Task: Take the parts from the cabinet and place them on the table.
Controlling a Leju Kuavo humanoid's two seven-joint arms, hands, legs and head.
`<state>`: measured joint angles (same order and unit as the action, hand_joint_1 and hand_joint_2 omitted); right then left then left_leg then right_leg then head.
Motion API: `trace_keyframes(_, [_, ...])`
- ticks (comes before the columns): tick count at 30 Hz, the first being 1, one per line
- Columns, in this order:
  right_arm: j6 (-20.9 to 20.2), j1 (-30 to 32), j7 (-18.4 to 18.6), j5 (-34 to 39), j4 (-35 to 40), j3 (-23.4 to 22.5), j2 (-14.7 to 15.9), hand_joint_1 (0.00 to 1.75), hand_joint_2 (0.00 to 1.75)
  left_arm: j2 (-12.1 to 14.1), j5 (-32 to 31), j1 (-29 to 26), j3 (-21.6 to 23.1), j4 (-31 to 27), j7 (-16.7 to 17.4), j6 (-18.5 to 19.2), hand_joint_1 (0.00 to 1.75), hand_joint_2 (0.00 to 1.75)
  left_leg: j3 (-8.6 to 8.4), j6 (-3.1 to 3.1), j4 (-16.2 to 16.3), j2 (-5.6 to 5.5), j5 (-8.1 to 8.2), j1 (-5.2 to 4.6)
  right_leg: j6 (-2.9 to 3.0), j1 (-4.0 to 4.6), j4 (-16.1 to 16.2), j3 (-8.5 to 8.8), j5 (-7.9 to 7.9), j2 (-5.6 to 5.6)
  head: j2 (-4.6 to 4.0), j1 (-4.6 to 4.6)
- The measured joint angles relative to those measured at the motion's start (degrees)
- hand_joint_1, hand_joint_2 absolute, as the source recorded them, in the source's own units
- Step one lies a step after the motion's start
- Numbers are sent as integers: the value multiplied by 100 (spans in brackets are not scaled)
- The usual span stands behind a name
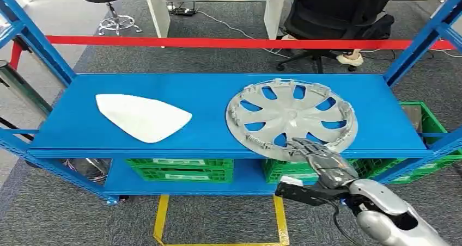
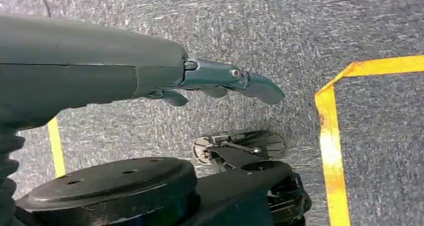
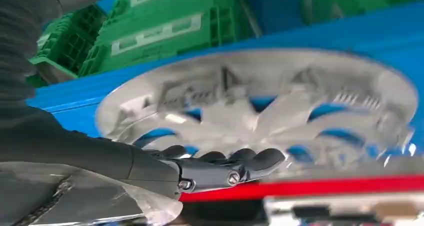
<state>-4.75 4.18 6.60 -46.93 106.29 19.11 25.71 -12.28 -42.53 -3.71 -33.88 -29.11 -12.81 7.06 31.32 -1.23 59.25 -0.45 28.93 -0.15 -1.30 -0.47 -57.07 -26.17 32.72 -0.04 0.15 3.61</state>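
Just beyond the right robot hand (image 1: 315,154), a grey hubcap (image 1: 291,118) is seen lying flat on the blue shelf (image 1: 81,126), its near rim overhanging the shelf's front edge. The fingers (image 3: 225,158) are laid on that near rim, extended and close together; whether a thumb is tucked under the rim cannot be told, so a firm hold is not confirmed. The hubcap is judged to be light, stiff moulded plastic, smooth and somewhat slippery on its face, with thin clips on the rim that could snap if squeezed. The overhanging rim, or a spoke opening beside the fingers, is judged the best place to be gripped. Far to the left of the hand, a white curved panel (image 1: 143,117) lies well apart. Blue uprights (image 1: 414,47) stand to the right, so the part is best drawn straight back towards the robot. The left robot hand (image 2: 210,83) hangs over the carpet, fingers close together, holding nothing.
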Motion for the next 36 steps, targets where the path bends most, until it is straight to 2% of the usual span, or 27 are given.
trace_keyframes(4, [-341, -363, 206, 214, -227, 341, 254, 0, 175, 52, -63, 40, 91, 74, -37, 4, 0, 175, 0, 0, 0, 0, 0, 0, -2, 0, 0, -1, -2, 3, 0, -2])
trace_keyframes(7, [-684, -648, 617, 247, -485, 645, 446, 0, 175, 83, -81, 58, 181, 92, -35, 61, 0, 175, 0, -2, 0, -1, -1, 0, -2, 0, 0, 0, -2, -2, 0, 2])
trace_keyframes(10, [-743, -921, 833, 24, -660, 819, 500, 0, 175, 100, -39, 54, 282, 92, 44, 109, 0, 175, -2, -1, 0, 1, -2, 0, -2, 0, 0, -2, -2, 6, 0, -2])
trace_keyframes(15, [-736, -1156, 962, -201, -848, 977, 507, 0, 175, 103, 24, 26, 365, 72, 114, 179, 0, 175, -2, -2, 0, -1, -3, 0, -2, 0, -1, 0, -2, 0, 0, -2])
trace_keyframes(23, [-758, -1326, 1031, -402, -1012, 1086, 507, 0, 175, 90, 138, -46, 455, -105, 262, 273, 0, 175, -2, -4, 0, -2, -4, 0, -2, 0, -1, 2, -2, -3, 0, -2])
trace_keyframes(36, [-478, -1315, 811, -564, -1012, 1125, 459, 0, 175, 79, 258, -166, 557, -293, 328, 304, 0, 175, -2, -4, 0, -3, -4, 0, -2, 0, -1, 2, -3, -2, 0, -2])
